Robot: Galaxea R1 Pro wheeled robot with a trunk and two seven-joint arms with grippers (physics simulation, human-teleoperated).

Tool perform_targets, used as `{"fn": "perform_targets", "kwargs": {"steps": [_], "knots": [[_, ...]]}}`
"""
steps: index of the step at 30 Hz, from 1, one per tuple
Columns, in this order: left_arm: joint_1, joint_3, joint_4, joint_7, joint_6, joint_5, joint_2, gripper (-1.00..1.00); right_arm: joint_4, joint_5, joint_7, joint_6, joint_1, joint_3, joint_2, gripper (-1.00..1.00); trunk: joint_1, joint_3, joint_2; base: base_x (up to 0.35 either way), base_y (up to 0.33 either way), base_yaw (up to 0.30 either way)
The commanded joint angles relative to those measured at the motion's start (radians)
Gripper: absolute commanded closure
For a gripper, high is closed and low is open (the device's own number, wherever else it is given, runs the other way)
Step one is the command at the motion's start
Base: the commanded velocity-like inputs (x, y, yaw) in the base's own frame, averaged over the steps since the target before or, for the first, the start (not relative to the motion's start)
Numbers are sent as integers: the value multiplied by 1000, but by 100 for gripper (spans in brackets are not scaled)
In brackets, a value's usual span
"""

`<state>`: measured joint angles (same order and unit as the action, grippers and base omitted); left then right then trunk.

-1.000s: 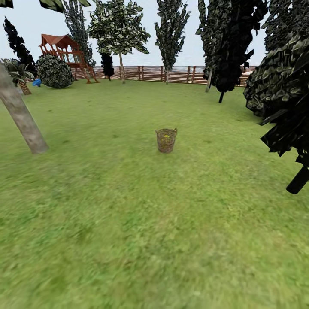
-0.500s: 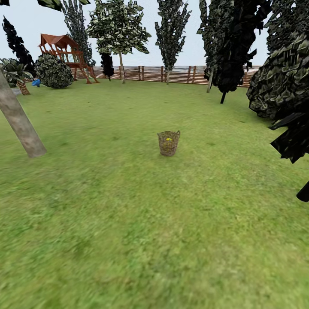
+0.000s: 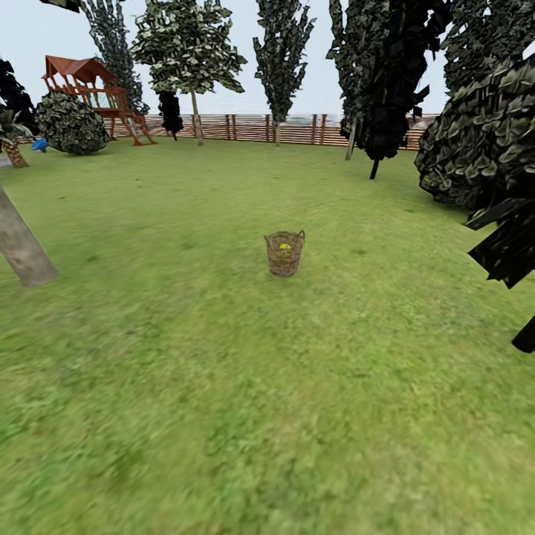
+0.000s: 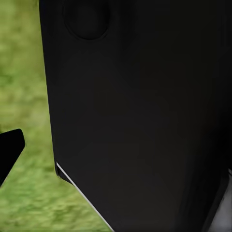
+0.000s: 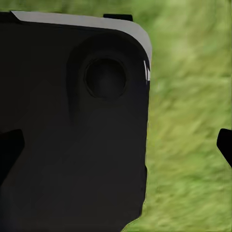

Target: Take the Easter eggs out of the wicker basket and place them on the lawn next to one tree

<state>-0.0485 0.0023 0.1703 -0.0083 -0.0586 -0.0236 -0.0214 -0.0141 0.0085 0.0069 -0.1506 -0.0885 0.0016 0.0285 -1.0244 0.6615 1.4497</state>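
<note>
Approaching wicker basket (image 3: 284, 253) standing mid-lawn (image 3: 223, 416) well apart from grey trunk (image 3: 21, 245) at left edge, yellow egg (image 3: 284, 246) sitting inside (nothing removed), finger state not telling from wrist views.

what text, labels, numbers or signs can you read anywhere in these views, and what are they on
None: there is no readable text in any view.
The wicker basket, the wooden fence and the play structure carry no lettering or signs.
The dark robot body panel close to the left wrist camera is plain.
The small white marks on the dark panel's edge in the right wrist view are too small and blurred to read as characters.
</note>
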Motion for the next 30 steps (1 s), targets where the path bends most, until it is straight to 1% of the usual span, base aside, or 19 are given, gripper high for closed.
{"fn": "perform_targets", "kwargs": {"steps": [1, 4, 11, 26, 30], "knots": [[-1, 0, 1, -1, -1, -2, 0, -100, 1, 1, 1, -4, 0, 0, 0, -100, -1, 1, 0, 325, 110, -9], [-1, 0, 1, -1, -1, -2, 0, -100, 1, 2, 1, -4, 0, 0, -1, -100, -1, 1, 0, 326, 110, -10], [0, 0, 1, -1, -1, -2, 0, -100, 1, 2, 1, -4, -1, 0, -1, -100, -1, 1, 0, 325, 110, -117], [-1, 0, 0, -1, -1, -2, 0, -100, 0, 2, 5, -4, 0, 1, -1, -100, -1, 1, 0, 326, 110, -4], [0, 0, 0, -1, -1, -2, 0, -100, 0, 2, 4, -4, 0, 1, -5, -100, -1, 1, 0, 325, 110, -2]]}}
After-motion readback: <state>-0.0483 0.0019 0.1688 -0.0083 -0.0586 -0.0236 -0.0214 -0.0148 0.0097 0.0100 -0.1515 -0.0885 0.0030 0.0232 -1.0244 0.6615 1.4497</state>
